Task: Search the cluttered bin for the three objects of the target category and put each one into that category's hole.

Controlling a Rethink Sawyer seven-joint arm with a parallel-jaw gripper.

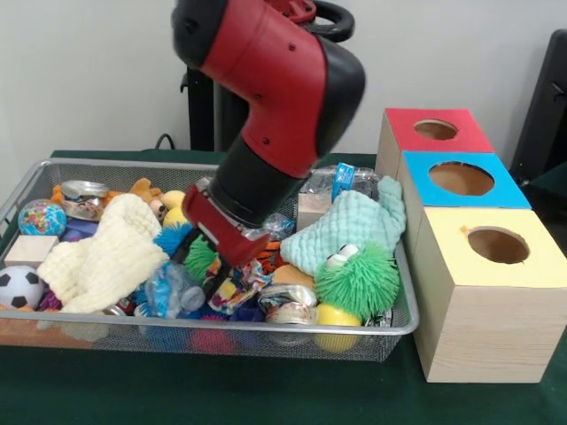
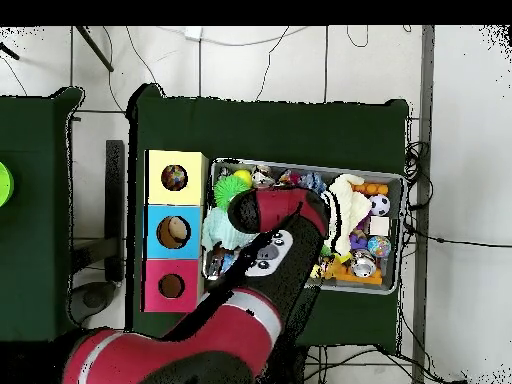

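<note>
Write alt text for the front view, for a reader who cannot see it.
A red and black robot arm reaches down into a wide silver wire-mesh basket crammed with toys, its gripper buried among them. To the right stand three pale wooden boxes with round holes, topped red, blue and yellow.

No lettering, label, brand or number can be read on anything here: the wrappers and cans in the wire basket (image 1: 27, 181) are too small and blurred to make out, and the three boxes (image 1: 485, 292) carry no print.
</note>
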